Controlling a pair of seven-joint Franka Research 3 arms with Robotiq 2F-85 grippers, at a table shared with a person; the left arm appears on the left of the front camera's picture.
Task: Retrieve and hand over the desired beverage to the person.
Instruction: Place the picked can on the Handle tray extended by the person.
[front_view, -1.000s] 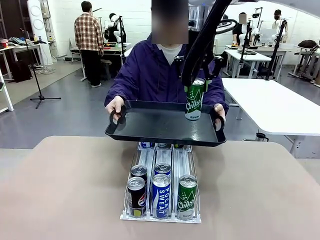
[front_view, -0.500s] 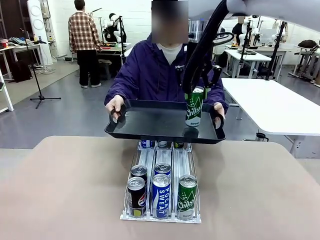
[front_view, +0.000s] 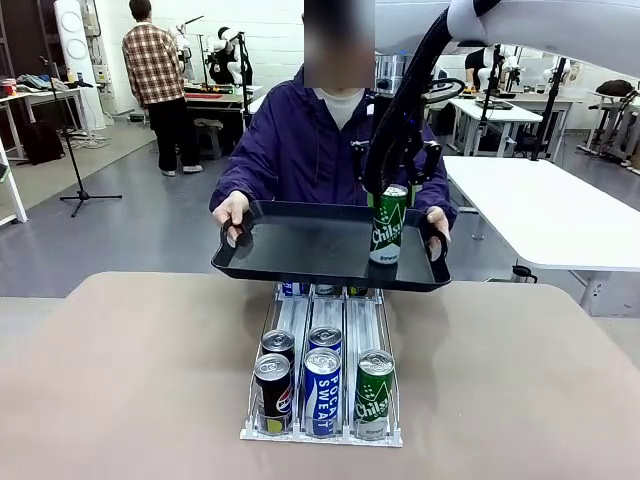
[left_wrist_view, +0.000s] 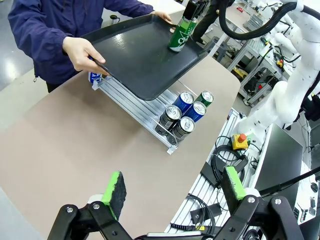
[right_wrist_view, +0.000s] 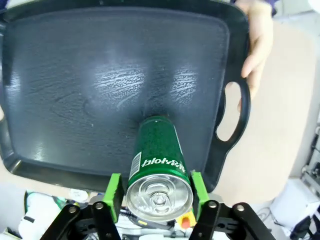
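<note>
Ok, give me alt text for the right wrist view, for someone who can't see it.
A green can stands upright on a black tray, seen from above, with the green pads of the right gripper close on either side of its top; whether they touch it is unclear. A person's hand holds the tray's edge by the handle.

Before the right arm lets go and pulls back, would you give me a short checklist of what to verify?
1. Green can stands upright on the black tray: ok.
2. Tray gripped at both ends, by one hand and the other hand: ok.
3. Tray roughly level: ok.
4. Right gripper pads free of the can: cannot tell; they sit close on either side of its top.
5. Left gripper open and well away from the tray: ok.
</note>
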